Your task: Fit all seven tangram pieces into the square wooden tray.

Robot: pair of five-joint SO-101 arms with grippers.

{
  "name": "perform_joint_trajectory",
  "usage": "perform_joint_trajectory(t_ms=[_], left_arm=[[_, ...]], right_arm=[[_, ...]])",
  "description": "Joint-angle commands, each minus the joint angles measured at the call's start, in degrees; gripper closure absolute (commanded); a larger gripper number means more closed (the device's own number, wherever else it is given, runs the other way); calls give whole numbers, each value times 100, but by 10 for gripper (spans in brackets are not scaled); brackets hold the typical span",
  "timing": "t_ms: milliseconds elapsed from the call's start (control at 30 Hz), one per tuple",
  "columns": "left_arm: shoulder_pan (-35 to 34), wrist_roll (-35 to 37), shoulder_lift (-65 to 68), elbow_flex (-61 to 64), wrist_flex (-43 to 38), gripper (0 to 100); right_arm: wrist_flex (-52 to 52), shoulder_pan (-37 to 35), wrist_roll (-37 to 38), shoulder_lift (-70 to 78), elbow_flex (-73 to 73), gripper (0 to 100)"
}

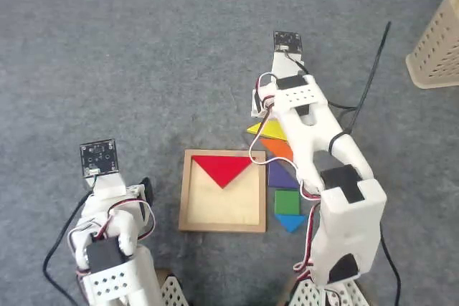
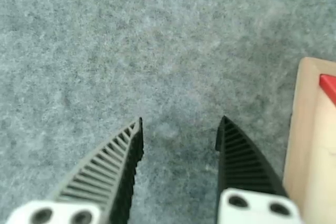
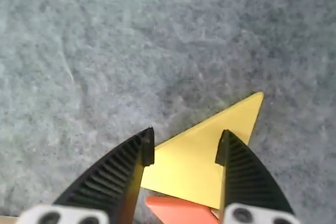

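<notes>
Red triangle sat in wooden tray. R hand, released, straddled yellow triangle. Next, prob.: lower, clench its edges. L hand released too.

Soft, even light, perhaps overhead

The high camera looks down from well above the wooden tray; both wrist cameras face the carpet closely beside it, the left sharing its rim.

Rough, matt grey cloth covers the counter; the tray is pale smooth wood; the yellow triangle looks smooth, matt; the jaws are ribbed black plastic.
</notes>
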Motion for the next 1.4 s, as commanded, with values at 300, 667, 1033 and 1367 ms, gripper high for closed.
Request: perform_joint_trajectory(t_ms=[300, 667, 1033, 1367], left_arm=[[18, -35, -79, -75, 26, 784], [18, -35, -79, -75, 26, 784], [18, -35, -79, -75, 26, 784], [18, -35, -79, -75, 26, 784]], right_arm=[[1112, 84, -97, 31, -554, 707], [1473, -268, -1073, 629, -1354, 706], [1789, -251, -1908, 1675, -2259, 706], [2079, -145, -2163, 1886, -2321, 710]])
